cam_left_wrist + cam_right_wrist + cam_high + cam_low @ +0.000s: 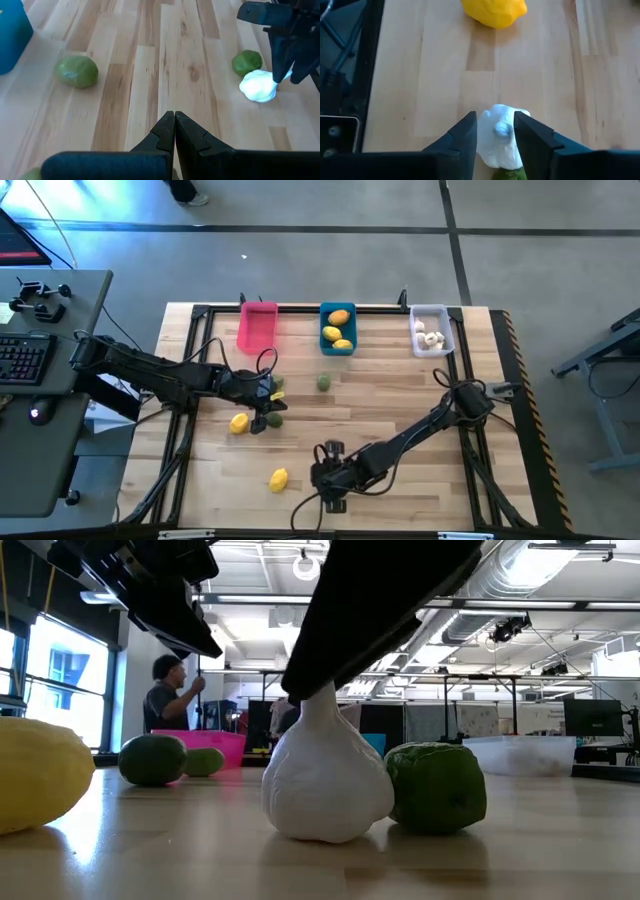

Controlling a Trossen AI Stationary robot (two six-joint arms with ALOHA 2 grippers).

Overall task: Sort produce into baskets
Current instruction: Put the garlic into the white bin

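Note:
My right gripper (495,122) is at the table's near middle (330,472), part open around a white garlic (325,775) that stands on the wood. A dark green fruit (435,787) lies right beside the garlic. My left gripper (175,127) is shut and empty, above the table's left middle (262,405). Near it lie a yellow lemon (239,423) and green fruits (272,420). Another lemon (279,478) lies toward the near edge, and a green fruit (325,382) lies below the blue basket (337,328). The pink basket (257,327) and the white basket (430,330) flank the blue one. My right gripper has the garlic's narrow top (501,129) between its two fingers, one on each side. The fingers come down from above on a slant (340,650). The garlic stands upright with its round base (325,830) on the table.
The blue basket holds lemons (338,320) and the white basket holds garlics (432,336); the three baskets stand along the far edge. A black frame (190,380) rims the table. People stand in the room beyond (168,690). Bare wood lies at the right middle (400,390).

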